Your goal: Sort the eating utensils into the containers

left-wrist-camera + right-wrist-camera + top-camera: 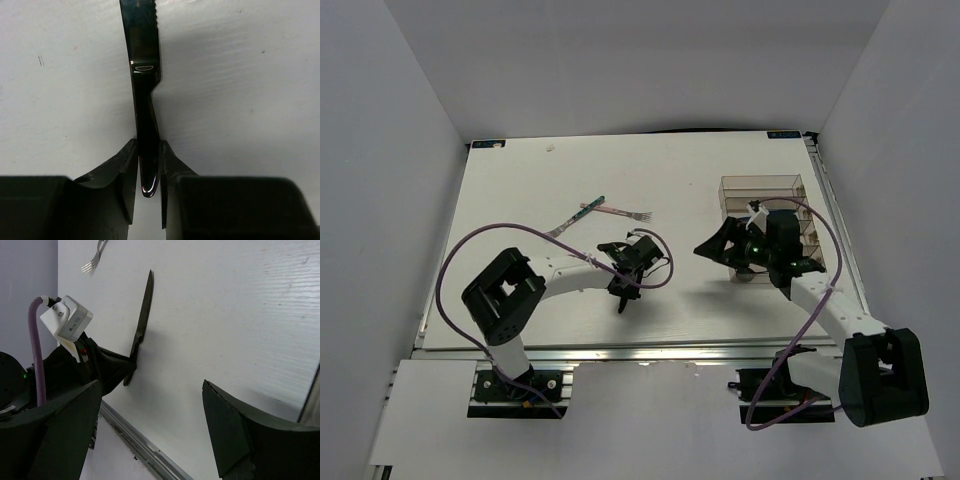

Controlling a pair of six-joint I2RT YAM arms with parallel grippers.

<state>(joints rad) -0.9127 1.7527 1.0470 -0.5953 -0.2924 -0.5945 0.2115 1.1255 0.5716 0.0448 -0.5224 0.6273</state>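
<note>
A black knife (145, 75) is pinched by its handle between the fingers of my left gripper (148, 167), its serrated blade pointing away over the white table. From above, the left gripper (618, 287) sits at the table's near middle with the knife (620, 303) sticking out toward the front edge. The right wrist view shows the same knife (143, 322) tilted up off the surface. Two forks lie farther back, one pink-handled (623, 213) and one teal-handled (575, 217). The clear brownish container (763, 188) stands at the right. My right gripper (714, 247) hovers open and empty just left of it.
The right arm covers the near part of the container. A fork's tines (92, 262) show at the top of the right wrist view. The table's metal front rail (650, 352) runs just below the left gripper. White walls enclose the table on three sides.
</note>
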